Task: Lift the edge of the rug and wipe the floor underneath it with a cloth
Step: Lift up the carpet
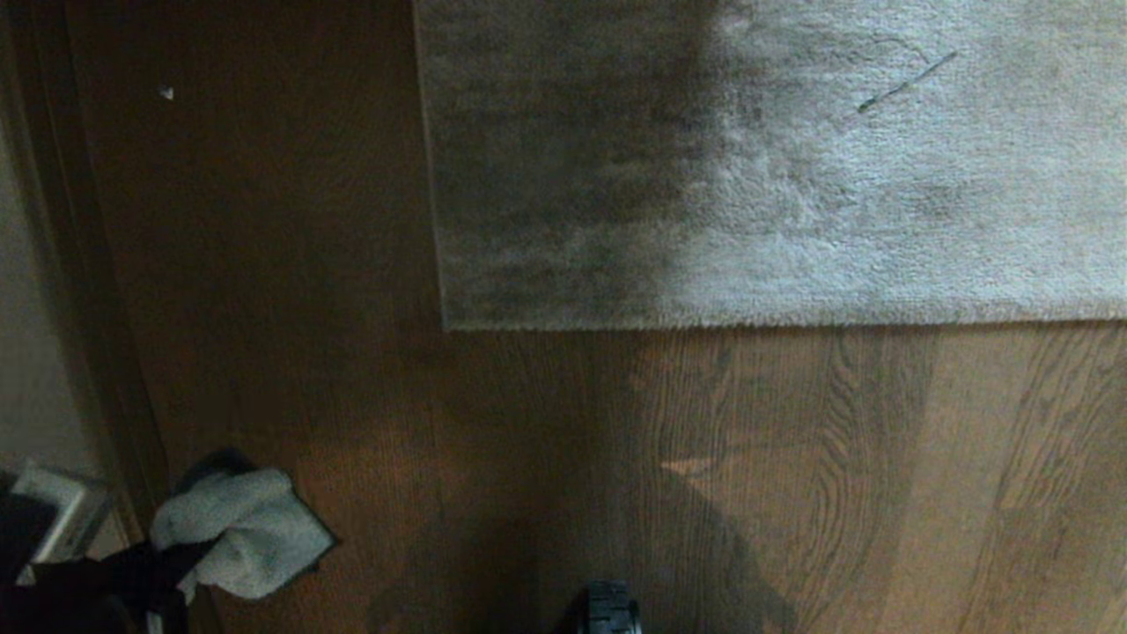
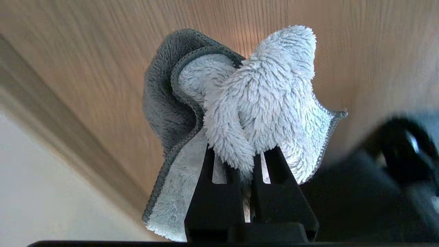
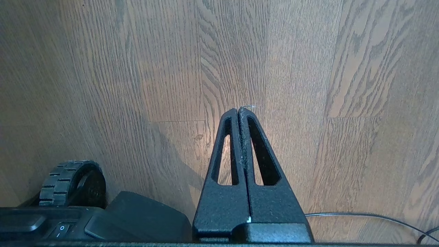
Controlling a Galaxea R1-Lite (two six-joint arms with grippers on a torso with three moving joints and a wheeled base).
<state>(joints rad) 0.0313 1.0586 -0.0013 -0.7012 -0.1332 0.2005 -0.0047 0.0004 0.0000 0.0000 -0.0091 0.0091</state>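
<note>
The left gripper (image 2: 245,161), mostly cut off near the baseboard, pinched the bunched cloth (image 2: 253,103); the right gripper (image 3: 242,110) stood closed, empty.

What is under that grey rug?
Cannot tell: the rug lies flat, hiding everything beneath. Brown wood floor shows around its edge, so presumably more planks.

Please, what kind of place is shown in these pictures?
Probably a room in a home: wood-grain plank floor, a plush grey rug lying flat on it, and a pale wall with a dark baseboard on the left.
</note>
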